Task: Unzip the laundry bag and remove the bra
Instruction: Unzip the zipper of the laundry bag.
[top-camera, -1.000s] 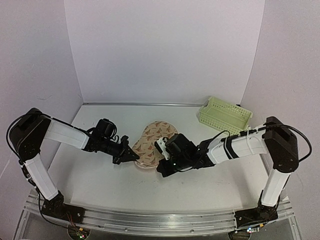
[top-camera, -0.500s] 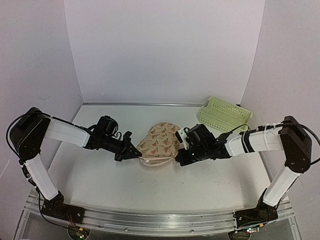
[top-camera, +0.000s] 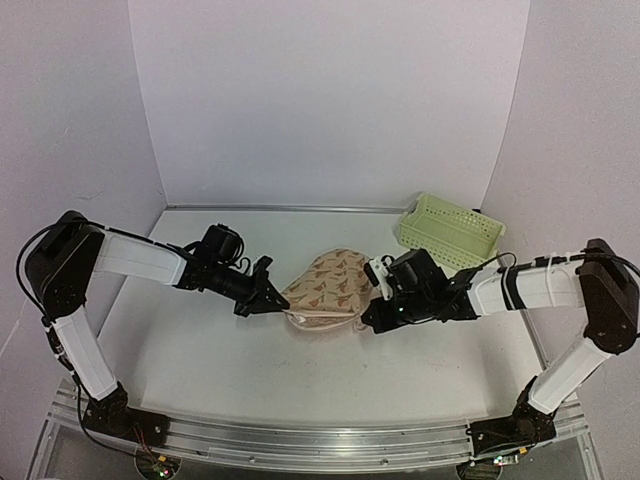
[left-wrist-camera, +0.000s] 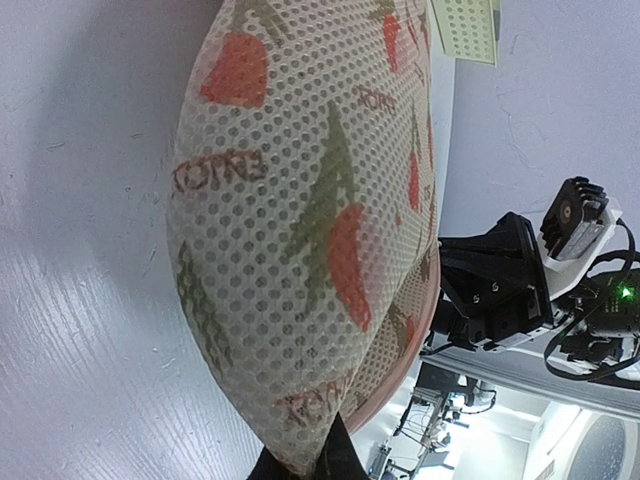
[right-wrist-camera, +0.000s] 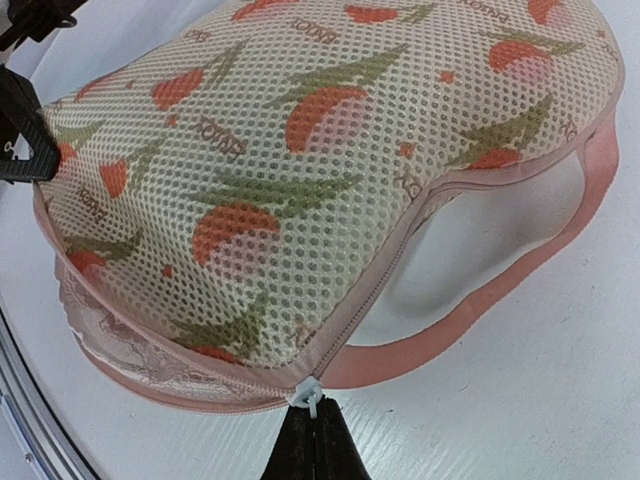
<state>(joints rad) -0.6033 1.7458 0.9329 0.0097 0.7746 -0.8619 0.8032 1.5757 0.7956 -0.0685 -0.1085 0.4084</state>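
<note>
Since a second ago the right pincer (top-camera: 373, 316) has swung rightward along the near rim of the laundry bag (top-camera: 325, 285), and the bag has slid right with it. It is clamped tight on the white zip pull (right-wrist-camera: 306, 396), and part of the rim already gapes. The left pincer (top-camera: 270, 298) is closed on the bag's opposite end, seemingly anchoring the fabric so the zip runs rather than drags. The bag lies on the table (top-camera: 200, 360) between both arms. The bra is not clearly visible and is presumably inside.
</note>
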